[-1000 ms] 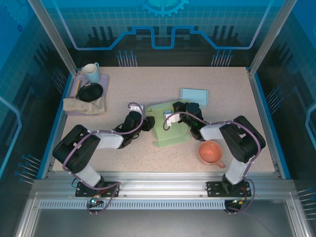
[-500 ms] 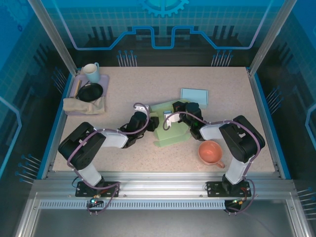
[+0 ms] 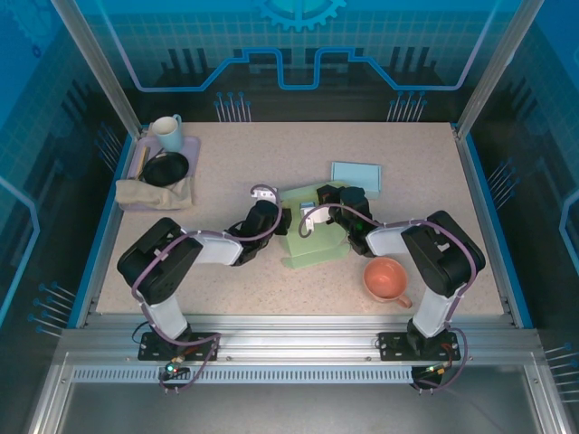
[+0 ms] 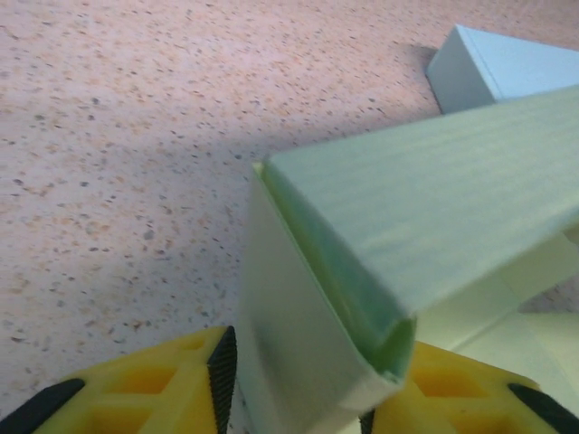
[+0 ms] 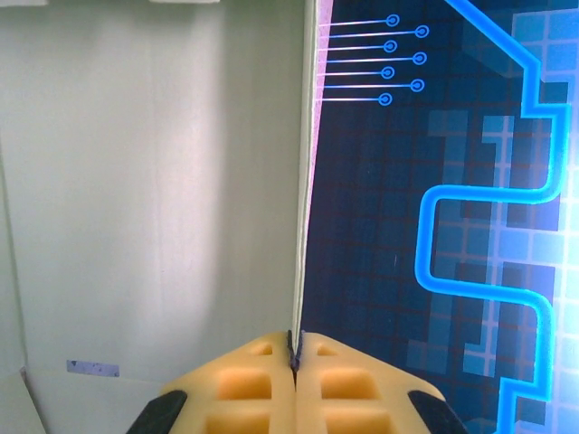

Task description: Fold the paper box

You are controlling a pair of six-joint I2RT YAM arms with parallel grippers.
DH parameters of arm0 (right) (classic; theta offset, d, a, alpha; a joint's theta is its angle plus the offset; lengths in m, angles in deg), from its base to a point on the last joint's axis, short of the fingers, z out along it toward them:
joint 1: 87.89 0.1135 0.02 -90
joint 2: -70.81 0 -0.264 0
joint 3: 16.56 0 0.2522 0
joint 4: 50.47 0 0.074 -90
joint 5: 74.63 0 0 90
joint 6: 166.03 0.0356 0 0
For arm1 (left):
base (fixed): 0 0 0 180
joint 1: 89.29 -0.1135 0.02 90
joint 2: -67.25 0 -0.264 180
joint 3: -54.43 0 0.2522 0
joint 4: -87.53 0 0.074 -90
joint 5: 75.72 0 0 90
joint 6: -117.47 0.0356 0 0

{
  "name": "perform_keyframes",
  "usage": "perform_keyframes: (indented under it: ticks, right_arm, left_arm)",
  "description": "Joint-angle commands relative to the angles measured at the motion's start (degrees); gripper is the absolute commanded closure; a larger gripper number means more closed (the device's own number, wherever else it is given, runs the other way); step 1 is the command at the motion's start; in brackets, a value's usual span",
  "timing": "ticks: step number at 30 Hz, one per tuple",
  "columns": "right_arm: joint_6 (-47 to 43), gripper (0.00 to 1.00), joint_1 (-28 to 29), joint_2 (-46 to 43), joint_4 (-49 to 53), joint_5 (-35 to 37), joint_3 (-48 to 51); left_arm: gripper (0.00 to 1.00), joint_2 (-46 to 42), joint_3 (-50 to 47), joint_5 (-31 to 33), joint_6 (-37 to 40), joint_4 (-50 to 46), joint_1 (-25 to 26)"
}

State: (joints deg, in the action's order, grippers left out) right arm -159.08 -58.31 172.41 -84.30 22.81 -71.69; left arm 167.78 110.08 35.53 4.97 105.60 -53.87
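The paper box (image 3: 317, 244), pale green and half folded, is found at the middle of the table (image 3: 235, 154), between the two arms. A thin upright panel of it is clamped edge-on in the right pincer (image 5: 295, 348), whose fingers are pressed together. A folded wall is straddled by the left pincer (image 4: 303, 380); whether it is gripped cannot be told.

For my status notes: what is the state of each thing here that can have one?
box: half folded, one wall raised
left pincer: part open, astride the box's folded wall
right pincer: shut on a thin box edge
cup: upright, empty
mug: upright
bowl: upright
cloth: crumpled
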Motion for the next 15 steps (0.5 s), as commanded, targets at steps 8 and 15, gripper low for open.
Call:
perform_keyframes:
  ticks: [8, 15]
  right_arm:
    - [-0.1, 1.00, -0.1, 1.5, 1.8, -0.7, -0.8]
    - [-0.1, 1.00, -0.5, 1.7, 1.3, 0.0, -0.7]
  left_arm:
    - [0.77, 3.6, 6.8, 19.0, -5.5, -12.4, 0.2]
    - [0.88, 5.6, 10.1, 30.7, -11.0, -24.0, -0.3]
